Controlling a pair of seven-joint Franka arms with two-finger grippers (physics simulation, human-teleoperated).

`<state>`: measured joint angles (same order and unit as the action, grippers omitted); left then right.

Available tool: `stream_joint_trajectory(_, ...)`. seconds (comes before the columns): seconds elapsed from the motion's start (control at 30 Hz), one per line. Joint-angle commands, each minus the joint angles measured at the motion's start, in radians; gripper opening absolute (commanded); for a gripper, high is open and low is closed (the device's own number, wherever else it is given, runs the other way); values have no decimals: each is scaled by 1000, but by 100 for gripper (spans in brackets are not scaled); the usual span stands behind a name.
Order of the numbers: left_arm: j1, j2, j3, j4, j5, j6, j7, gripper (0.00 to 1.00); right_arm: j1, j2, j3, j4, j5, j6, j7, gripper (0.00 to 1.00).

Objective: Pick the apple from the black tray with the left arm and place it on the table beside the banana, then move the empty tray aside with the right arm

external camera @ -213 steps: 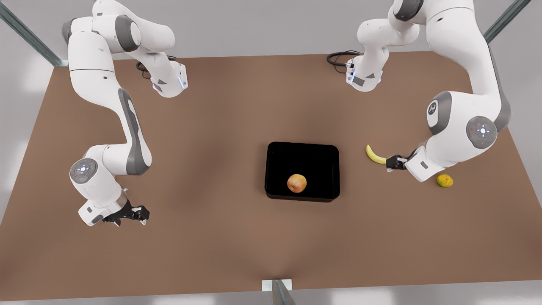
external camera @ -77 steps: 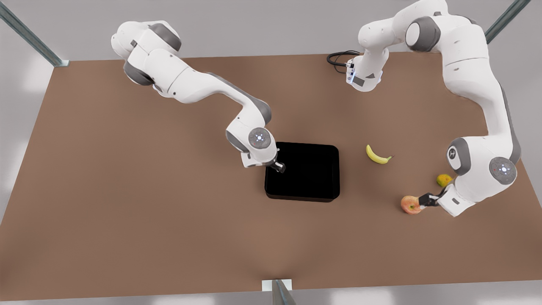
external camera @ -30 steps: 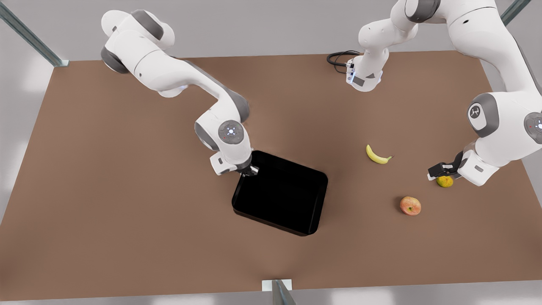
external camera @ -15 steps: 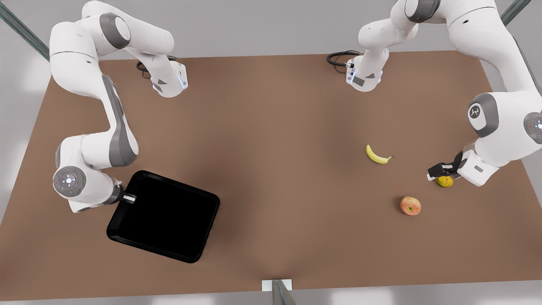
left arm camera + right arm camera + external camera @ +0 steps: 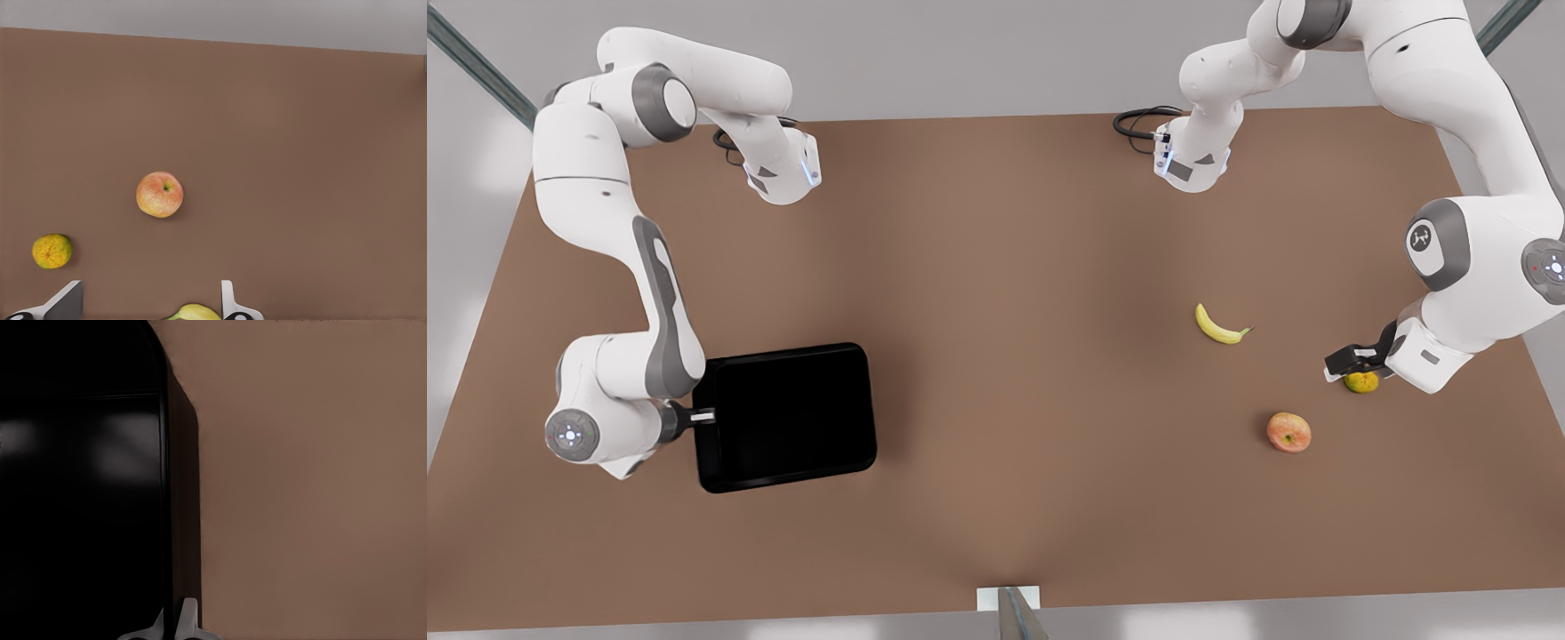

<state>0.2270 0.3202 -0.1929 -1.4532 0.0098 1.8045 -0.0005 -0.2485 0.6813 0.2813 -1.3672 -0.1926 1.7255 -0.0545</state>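
We see the apple (image 5: pixel 1288 432) lying on the table (image 5: pixel 1005 498) toward the front view's right, apart from the banana (image 5: pixel 1218 326) and near a small yellow-green fruit (image 5: pixel 1360 381). Our left gripper (image 5: pixel 1344 364) hangs just above that fruit with its fingers (image 5: pixel 230 303) spread wide and holding nothing. At the front view's left, our right gripper (image 5: pixel 702 415) is pinched narrow on the rim of the empty black tray (image 5: pixel 787 416).

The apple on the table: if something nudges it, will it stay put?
Probably not. The apple is round and rests loose on the flat table, touching nothing, so a nudge would likely roll it. Its smooth skin may slip in a light pinch. It looks firm, so it should keep its shape.
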Motion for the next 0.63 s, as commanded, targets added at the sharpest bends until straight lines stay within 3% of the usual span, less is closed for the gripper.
stream_joint_trajectory(0.0,0,-1,0,1,2,1,-3,100,0,4,-4,2,-5,19,-430,13)
stream_joint_trajectory(0.03,0,-1,0,1,2,1,-3,100,0,4,-4,2,-7,34,-432,15)
stream_joint_trajectory(0.07,0,-1,0,1,2,1,-3,100,1,4,-4,2,-8,34,-430,40)
stream_joint_trajectory(0.1,0,-1,0,1,2,1,-3,100,8,4,-2,2,-7,34,-418,82)
stream_joint_trajectory(0.13,0,-1,0,1,2,1,-3,100,8,4,-2,4,-7,34,-409,99)
stream_joint_trajectory(0.27,0,-1,0,1,2,1,-3,100,18,-69,4,31,-8,17,-340,100)
stream_joint_trajectory(0.4,0,-1,0,1,2,1,-3,100,37,-345,29,40,-8,-93,-235,100)
stream_joint_trajectory(0.6,0,-1,0,1,2,1,-4,100,37,-358,32,40,-8,-95,-174,100)
